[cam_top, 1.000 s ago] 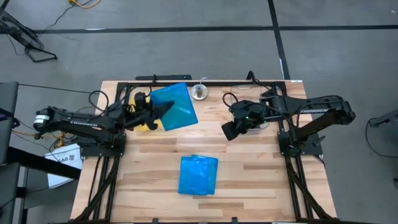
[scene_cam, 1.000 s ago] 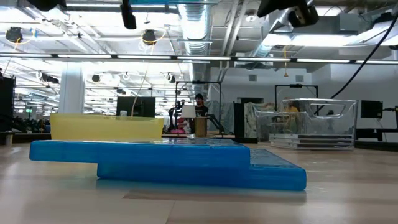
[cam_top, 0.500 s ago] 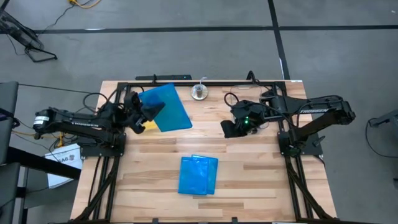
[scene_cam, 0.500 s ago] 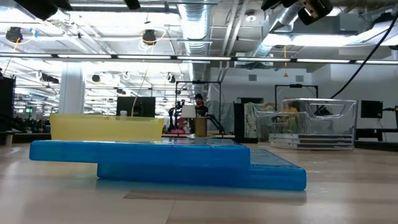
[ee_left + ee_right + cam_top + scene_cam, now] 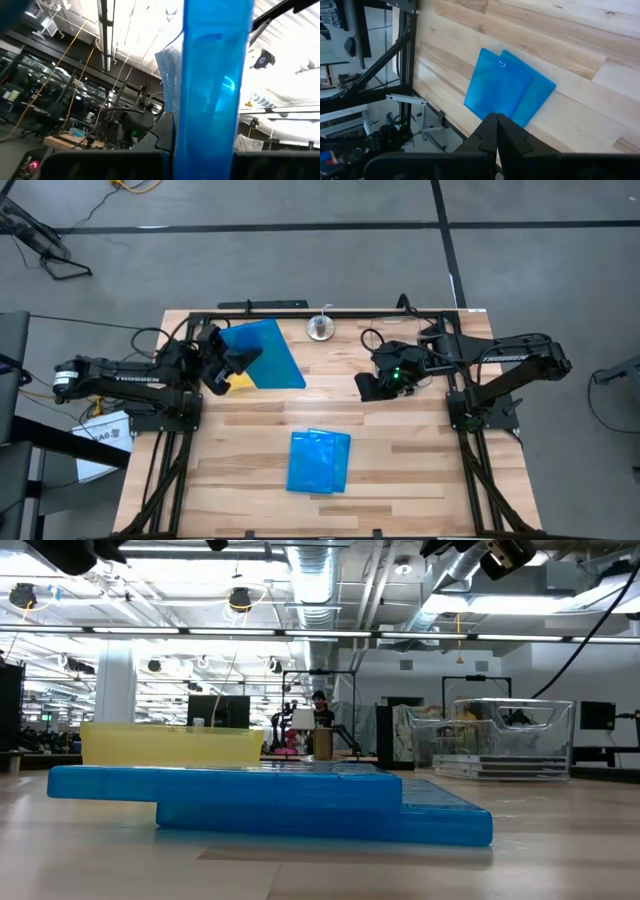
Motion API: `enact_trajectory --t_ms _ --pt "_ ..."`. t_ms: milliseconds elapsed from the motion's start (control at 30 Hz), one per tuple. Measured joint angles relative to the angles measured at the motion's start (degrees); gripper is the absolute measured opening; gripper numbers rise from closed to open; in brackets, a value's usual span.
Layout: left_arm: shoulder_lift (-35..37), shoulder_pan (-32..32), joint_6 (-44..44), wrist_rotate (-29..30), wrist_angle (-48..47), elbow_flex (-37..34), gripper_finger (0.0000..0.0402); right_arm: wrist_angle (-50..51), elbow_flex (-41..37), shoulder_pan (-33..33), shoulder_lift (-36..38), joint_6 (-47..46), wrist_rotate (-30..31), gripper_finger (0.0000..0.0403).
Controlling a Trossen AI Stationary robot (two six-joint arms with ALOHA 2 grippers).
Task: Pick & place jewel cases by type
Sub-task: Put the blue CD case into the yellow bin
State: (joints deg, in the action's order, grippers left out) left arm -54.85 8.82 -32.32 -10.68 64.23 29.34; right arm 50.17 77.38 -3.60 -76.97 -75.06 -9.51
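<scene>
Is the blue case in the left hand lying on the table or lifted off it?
Lifted: the left hand holds the blue case above the yellow tray.

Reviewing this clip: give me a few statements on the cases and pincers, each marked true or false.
1. The left pincer holds a blue jewel case. True.
2. Two blue cases lie overlapping on the table. True.
3. The right pincer holds a blue case. False: it is shut on nothing.
4. The held case lies flat on the wood. False: it is lifted, over the yellow tray.
5. The overlapping cases sit inside the clear tub. False: they lie on bare wood.
</scene>
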Motion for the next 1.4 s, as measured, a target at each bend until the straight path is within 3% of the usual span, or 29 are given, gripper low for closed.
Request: enact_trajectory --t_ms 200,400,667,1033,1400 --pt "0.0 2.0 6.6 -4.3 -1.1 0.0 0.0 0.0 0.0 0.0 0.0 0.5 0.0 0.0" --pt "0.0 2.6 19.5 -7.0 -2.6 0.0 0.0 0.1 0.0 0.0 0.0 3.1 0.1 0.0" --pt "0.0 2.5 33.1 -6.7 -8.6 0.0 0.0 0.6 0.0 0.0 0.0 10.0 0.9 0.0" --pt "0.4 2.5 45.2 7.7 -20.8 1.5 0.0 2.7 0.0 -0.1 0.0 20.2 5.3 0.0" --pt "0.3 2.5 51.2 26.9 -53.4 19.2 0.0 3.8 0.0 0.0 0.0 34.6 12.8 0.0"
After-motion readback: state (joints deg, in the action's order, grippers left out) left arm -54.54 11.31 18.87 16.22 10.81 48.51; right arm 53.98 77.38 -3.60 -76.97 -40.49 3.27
